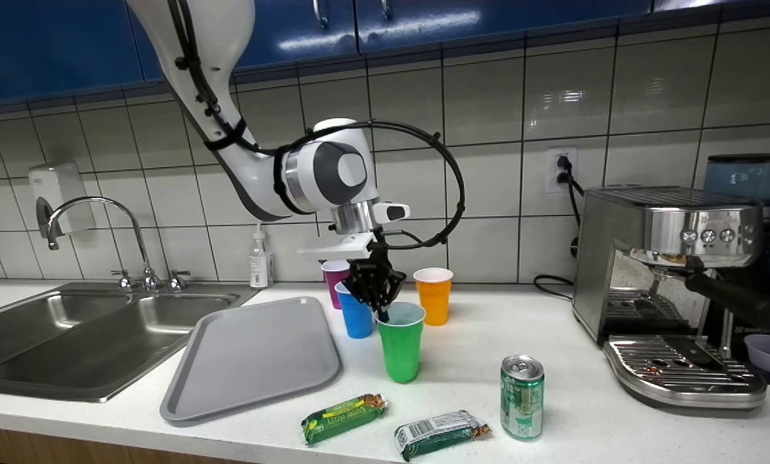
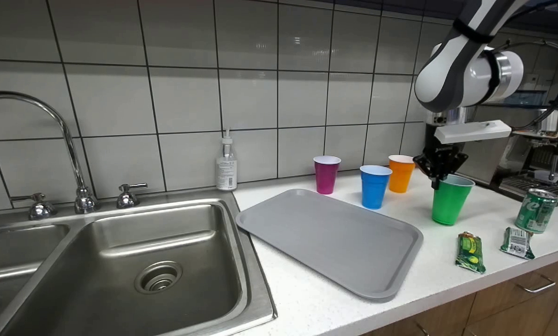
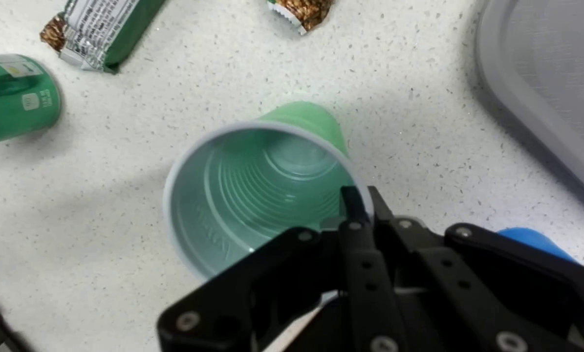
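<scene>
One gray tray (image 1: 256, 351) lies flat beside the sink (image 1: 85, 385) at the left of an exterior view. Next come the purple cup (image 1: 333, 287), the blue cup (image 1: 357, 319) and, nearer the front edge of the counter (image 1: 462, 357), a snack bar (image 1: 344, 419). The gripper (image 3: 362, 198) pinches the green cup (image 1: 402, 348) by its rim; the wrist view shows one finger inside the wall and one outside, probably because so thin a lip suits a narrow grip. That cup's mouth points up, its long axis roughly vertical, base seemingly on the counter. Further right are the orange cup (image 1: 435, 303) behind, a second bar (image 1: 437, 435) lying in front, and an upright can (image 1: 522, 397).
</scene>
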Controlling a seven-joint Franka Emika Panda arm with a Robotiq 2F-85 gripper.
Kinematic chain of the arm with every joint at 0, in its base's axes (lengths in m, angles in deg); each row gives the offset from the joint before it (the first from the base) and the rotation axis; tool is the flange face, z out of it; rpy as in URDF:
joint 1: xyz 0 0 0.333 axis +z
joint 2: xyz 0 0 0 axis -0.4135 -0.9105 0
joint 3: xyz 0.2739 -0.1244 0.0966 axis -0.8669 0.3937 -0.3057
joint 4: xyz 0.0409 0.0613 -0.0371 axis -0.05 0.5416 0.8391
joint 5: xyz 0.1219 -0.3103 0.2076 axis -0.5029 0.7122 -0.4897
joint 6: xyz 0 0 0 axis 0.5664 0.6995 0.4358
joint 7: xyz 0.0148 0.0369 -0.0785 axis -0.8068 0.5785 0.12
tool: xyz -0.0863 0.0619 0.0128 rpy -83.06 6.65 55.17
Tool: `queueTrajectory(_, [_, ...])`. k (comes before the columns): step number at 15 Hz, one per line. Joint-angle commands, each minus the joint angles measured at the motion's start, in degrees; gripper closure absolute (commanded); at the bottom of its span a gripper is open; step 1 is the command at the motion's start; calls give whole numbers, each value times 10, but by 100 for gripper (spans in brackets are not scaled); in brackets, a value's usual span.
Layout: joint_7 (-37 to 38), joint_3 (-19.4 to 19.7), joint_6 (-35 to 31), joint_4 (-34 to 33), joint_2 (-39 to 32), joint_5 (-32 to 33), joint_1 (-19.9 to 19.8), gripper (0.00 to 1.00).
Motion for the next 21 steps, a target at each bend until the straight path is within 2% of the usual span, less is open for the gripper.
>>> queueTrajectory(1, [25, 2, -2, 48, 58, 29, 14, 99])
queueTrajectory(10, [46, -37, 5, 113, 131, 49, 46, 99])
queueTrajectory(21, [33, -111, 0, 105, 121, 12, 75, 99])
